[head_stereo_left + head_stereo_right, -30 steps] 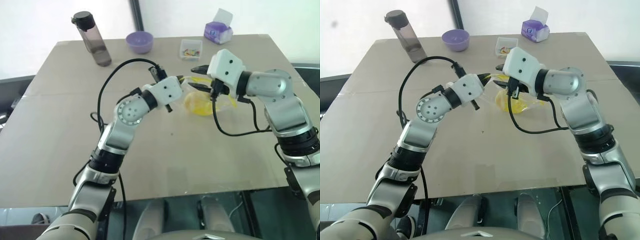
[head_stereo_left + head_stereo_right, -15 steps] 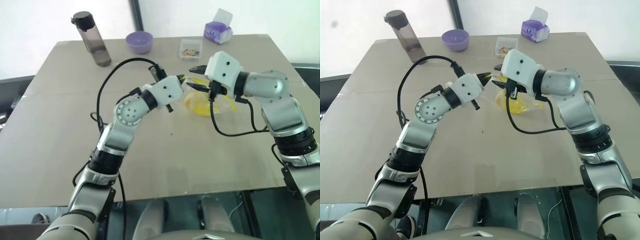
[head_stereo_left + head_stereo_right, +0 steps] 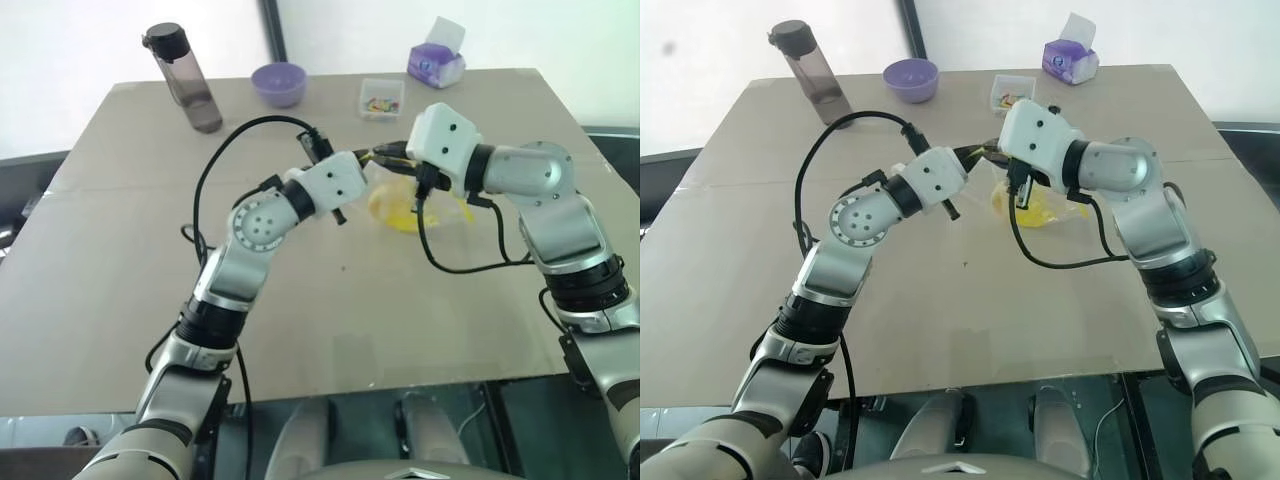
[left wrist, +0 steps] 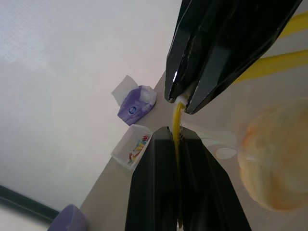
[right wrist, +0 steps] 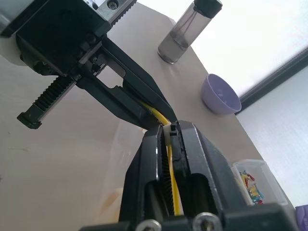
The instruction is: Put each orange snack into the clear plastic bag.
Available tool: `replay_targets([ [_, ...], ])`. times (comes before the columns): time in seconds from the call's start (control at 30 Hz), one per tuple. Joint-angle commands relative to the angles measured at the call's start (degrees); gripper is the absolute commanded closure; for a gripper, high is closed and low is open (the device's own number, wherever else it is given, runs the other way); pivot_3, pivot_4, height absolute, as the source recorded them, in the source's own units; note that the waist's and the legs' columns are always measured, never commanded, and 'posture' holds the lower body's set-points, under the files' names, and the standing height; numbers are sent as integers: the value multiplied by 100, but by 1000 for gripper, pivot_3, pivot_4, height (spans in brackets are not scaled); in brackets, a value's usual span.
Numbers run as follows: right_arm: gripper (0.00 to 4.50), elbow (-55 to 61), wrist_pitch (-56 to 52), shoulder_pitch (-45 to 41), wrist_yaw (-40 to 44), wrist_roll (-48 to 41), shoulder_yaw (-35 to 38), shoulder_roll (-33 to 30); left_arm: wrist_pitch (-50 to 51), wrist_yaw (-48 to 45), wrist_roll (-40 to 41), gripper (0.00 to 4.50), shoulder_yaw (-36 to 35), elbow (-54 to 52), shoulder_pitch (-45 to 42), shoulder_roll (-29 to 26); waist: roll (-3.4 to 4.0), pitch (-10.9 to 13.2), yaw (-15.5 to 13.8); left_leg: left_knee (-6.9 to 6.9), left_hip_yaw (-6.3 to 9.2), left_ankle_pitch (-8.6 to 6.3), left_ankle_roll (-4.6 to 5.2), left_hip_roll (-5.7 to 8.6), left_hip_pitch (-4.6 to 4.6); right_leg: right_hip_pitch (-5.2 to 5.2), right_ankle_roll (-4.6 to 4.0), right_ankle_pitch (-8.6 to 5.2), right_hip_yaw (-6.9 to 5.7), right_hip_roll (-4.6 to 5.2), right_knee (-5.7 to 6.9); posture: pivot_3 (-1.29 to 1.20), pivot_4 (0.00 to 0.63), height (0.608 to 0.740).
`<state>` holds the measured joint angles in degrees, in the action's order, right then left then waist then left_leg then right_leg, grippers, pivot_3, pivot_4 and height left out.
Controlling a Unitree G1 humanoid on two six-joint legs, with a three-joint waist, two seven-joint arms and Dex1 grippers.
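You had both grippers meeting above the middle of the table (image 3: 120,300): the left gripper (image 4: 177,144) was clenched on the yellow strip of the clear plastic bag (image 3: 445,205), and the right gripper (image 5: 171,132) was clamped on that same strip just beside it. The orange snack (image 4: 274,159) sat inside the bag, hanging below your fingers, with the small clear box (image 3: 382,98) well behind.

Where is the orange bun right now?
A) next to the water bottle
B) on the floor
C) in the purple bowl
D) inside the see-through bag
D: the orange snack shows through the clear plastic bag, whose yellow strip both the left gripper and right gripper pinch.
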<state>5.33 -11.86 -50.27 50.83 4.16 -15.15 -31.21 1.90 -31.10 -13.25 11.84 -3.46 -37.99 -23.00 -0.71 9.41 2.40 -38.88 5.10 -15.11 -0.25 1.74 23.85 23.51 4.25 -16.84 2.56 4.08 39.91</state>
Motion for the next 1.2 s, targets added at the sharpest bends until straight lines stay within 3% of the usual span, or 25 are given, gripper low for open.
replay_targets([
  [0.03,4139,112,90,-101,-75,23,124,-7,-70,-6,68,4500,-32,-271,-24,12,0,0,0,0,0,0,0,0,0,0,0,0,0,0,0,0,150,740],
  [0.5,4139,28,99,-62,-83,145,141,-97,198,456,-326,4500,-261,-4,-95,-124,0,0,0,0,0,0,0,0,0,0,0,0,0,0,0,0,150,740],
  [0.8,4139,30,66,24,-97,215,180,-222,1751,1413,-951,4500,-787,337,-197,-353,0,0,13,2,1,0,0,0,-2,2,0,0,-1,-3,2,0,150,740],
  [0.97,4139,-3,64,31,-113,219,187,-229,1611,1253,-779,4500,-668,310,-196,-275,-1,0,-40,1,2,0,0,3,1,0,0,0,-2,2,-2,0,150,740],
  [1.17,4139,108,-22,35,-31,19,205,-120,722,841,-366,4500,-415,88,-165,-171,0,0,-17,2,1,0,-1,0,1,1,0,0,-1,2,-2,0,150,740],
  [1.2,3906,127,-42,34,14,-43,220,-112,575,792,-254,4500,-404,77,-184,-129,0,0,-14,2,0,0,-1,0,1,1,0,0,1,2,-2,0,150,740],
])
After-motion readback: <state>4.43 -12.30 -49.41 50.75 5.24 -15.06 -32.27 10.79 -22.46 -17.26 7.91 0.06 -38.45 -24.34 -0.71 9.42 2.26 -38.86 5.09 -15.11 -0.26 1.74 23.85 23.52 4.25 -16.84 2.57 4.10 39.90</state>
